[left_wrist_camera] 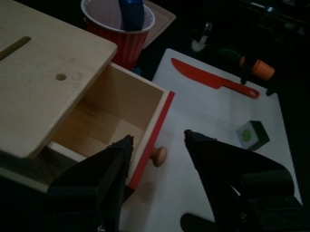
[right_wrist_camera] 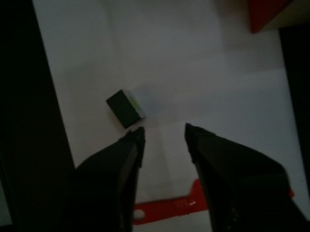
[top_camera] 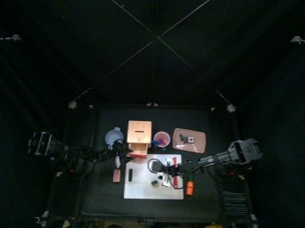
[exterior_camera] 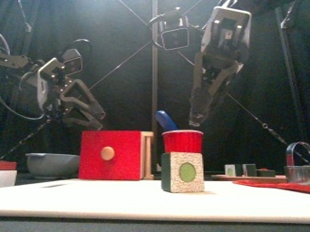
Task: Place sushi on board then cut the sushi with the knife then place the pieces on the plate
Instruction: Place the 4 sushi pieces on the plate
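Observation:
One dark green sushi piece [exterior_camera: 183, 172] with a white, green-centred face stands on the white cutting board [top_camera: 141, 189]. It also shows in both wrist views as the sushi piece [right_wrist_camera: 126, 106] and sushi piece [left_wrist_camera: 253, 134]. A red toy knife [left_wrist_camera: 212, 77] lies flat on the board beside it. My right gripper [right_wrist_camera: 164, 136] hangs open above the board, between the sushi piece and the red knife [right_wrist_camera: 182, 210], holding nothing. My left gripper [left_wrist_camera: 158, 156] is open near the top of the red drawer front [left_wrist_camera: 162, 118] of the wooden box [left_wrist_camera: 54, 86], whose drawer is pulled out.
A red cup [exterior_camera: 183, 142] holding a blue knife [exterior_camera: 165, 119] stands behind the board, next to the box [exterior_camera: 111, 154]. The blue-grey bowl [exterior_camera: 51, 163] is at the left. The pink tray [top_camera: 188, 140] lies at the back right, with a metal cutter [exterior_camera: 298, 152] near it.

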Robot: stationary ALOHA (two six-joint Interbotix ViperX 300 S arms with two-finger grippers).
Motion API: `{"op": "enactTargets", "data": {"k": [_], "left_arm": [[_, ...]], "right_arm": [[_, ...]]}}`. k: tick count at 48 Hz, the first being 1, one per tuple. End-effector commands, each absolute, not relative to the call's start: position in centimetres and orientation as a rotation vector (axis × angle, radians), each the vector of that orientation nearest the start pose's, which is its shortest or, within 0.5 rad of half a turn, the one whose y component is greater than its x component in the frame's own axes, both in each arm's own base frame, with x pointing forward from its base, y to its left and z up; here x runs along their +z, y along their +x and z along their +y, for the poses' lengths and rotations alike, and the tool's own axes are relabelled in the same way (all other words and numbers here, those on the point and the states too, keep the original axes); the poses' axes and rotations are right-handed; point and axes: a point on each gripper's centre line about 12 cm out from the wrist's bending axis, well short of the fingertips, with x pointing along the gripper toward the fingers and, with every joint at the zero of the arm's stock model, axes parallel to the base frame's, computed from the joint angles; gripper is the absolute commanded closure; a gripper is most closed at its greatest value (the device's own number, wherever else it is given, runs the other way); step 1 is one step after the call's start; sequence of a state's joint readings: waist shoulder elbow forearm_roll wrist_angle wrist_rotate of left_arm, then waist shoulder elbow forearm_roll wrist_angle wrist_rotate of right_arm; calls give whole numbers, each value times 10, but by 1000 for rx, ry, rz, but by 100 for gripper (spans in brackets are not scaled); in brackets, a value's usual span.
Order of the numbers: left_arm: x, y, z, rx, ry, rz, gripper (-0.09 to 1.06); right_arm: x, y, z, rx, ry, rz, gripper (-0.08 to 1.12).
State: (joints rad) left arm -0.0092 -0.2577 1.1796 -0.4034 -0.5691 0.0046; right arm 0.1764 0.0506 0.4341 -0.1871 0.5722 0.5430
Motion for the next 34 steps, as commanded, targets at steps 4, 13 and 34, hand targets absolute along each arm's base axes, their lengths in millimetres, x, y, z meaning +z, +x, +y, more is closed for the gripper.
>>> {"op": "enactTargets", "data": {"k": [4, 13, 34], "left_arm": [[156, 274, 23, 263, -293, 325, 10], [157, 275, 23, 263, -295, 322, 10], [156, 274, 23, 265, -297, 325, 10]], "right_arm": [[188, 412, 73, -83, 171, 1016, 0], [179, 425, 100, 25, 101, 1065, 0], [142, 431, 107, 118, 16, 1174, 0]]}}
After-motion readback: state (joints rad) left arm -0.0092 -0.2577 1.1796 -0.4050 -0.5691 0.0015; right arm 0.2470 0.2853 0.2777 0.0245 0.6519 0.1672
